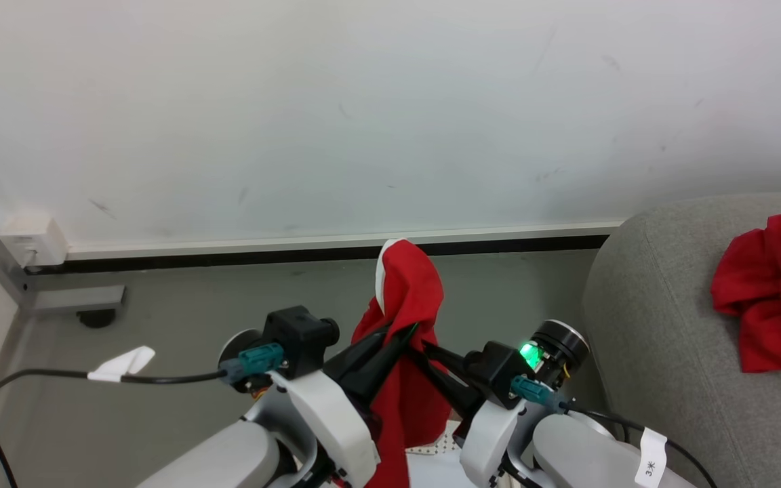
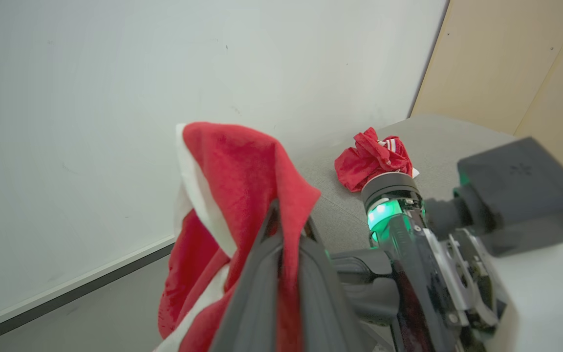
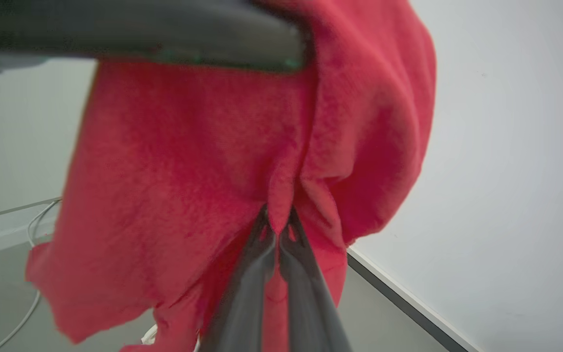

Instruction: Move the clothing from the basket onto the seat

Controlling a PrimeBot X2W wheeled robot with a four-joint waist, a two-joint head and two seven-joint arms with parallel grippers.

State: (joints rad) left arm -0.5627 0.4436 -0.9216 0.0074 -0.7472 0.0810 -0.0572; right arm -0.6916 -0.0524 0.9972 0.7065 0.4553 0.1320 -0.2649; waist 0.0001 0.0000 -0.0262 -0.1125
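1. Between the pale wall (image 1: 363, 102) and the grey sofa (image 1: 662, 339), I hold one red garment (image 1: 407, 285) up over the floor, white trim showing at its top.
2. My left pincer (image 2: 289, 230) is closed on a fold near the top of the cloth. My right pincer (image 3: 276, 220) is closed on a pinch of the same cloth just beside it, and the two sets of dark fingers meet at an angle in the head view.
3. Under the hanging hem, a sliver of holed cream plastic (image 1: 434, 449) looks to be the basket, though too little shows to be sure.
4. Step in hand, as I judge it: passing the cloth from my left pincer to my right, before the carry to the seat. To do it well I would keep the right grip firm, open the left, lift until the trailing hem clears the rim, and swing to the robot's right. I would then lower the cloth onto bare cushion and let go with the right pincer.
5. Count: two red garments, this one held and a second garment (image 1: 770, 298) crumpled on the sofa well to the right. One sofa, two pincers, one basket glimpsed.
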